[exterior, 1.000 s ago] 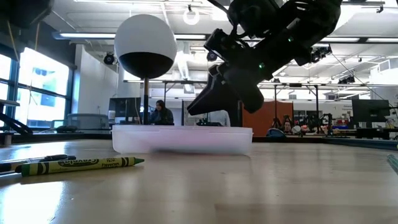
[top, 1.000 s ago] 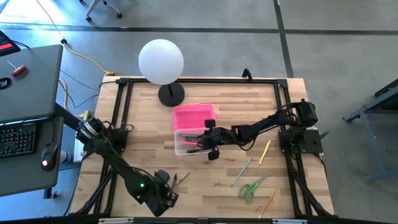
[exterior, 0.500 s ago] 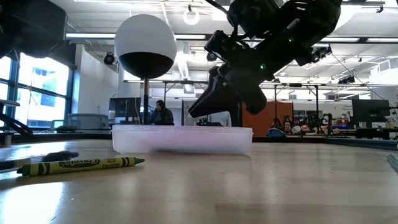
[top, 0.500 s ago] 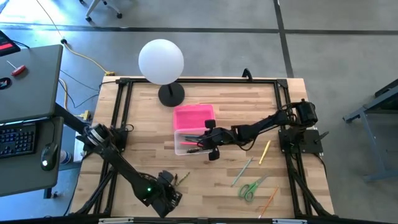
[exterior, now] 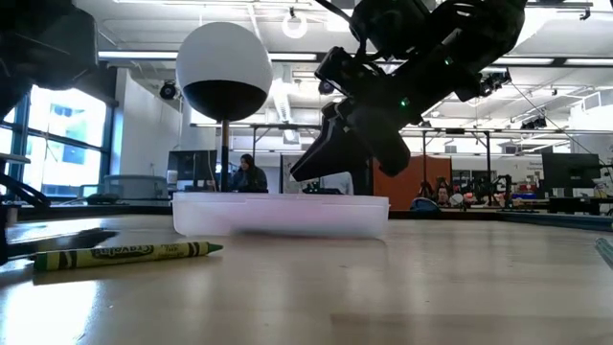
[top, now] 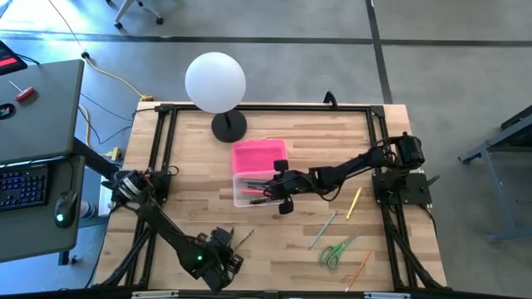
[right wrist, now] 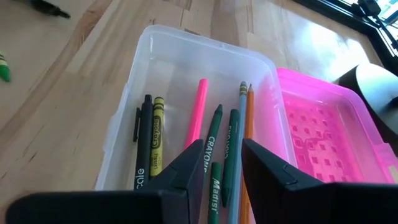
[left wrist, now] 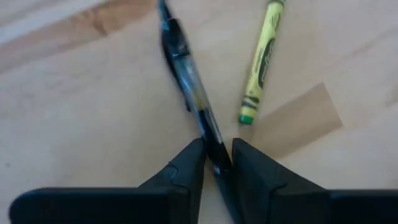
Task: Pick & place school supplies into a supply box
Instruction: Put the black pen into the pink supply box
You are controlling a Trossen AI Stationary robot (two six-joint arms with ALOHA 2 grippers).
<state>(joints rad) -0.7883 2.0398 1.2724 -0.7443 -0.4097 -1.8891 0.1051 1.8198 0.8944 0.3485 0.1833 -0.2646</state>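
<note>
A dark pen (left wrist: 186,81) and a yellow-green crayon (left wrist: 261,56) lie flat on the wood near the table's front left. My left gripper (left wrist: 217,146) points steeply down over them, open, with one finger on each side of the pen's barrel. The clear supply box (top: 249,189) stands mid-table and holds several pens, pencils and crayons (right wrist: 211,124). Its pink lid (top: 259,155) lies on the table beside the box's far side. My right gripper (right wrist: 217,155) hangs open above the box's right end with nothing between its fingers. My left gripper comes from above and its fingers (left wrist: 193,158) lie across the pen's barrel (left wrist: 208,127), one on either side. The pen lies flat on the table. The gaps are very narrow, and I cannot tell whether a finger touches it.
A white globe lamp (top: 216,81) on a black base stands at the far edge. Right of the box lie a yellow pencil (top: 354,203), a greenish pencil (top: 323,229), green-handled scissors (top: 335,251) and an orange pencil (top: 359,267). A desk with a keyboard stands left of the table.
My left gripper has sunk toward the table, down onto the spot where the dark pen and the crayon lie, tipping to point more steeply down. The crayon has stayed in place.
</note>
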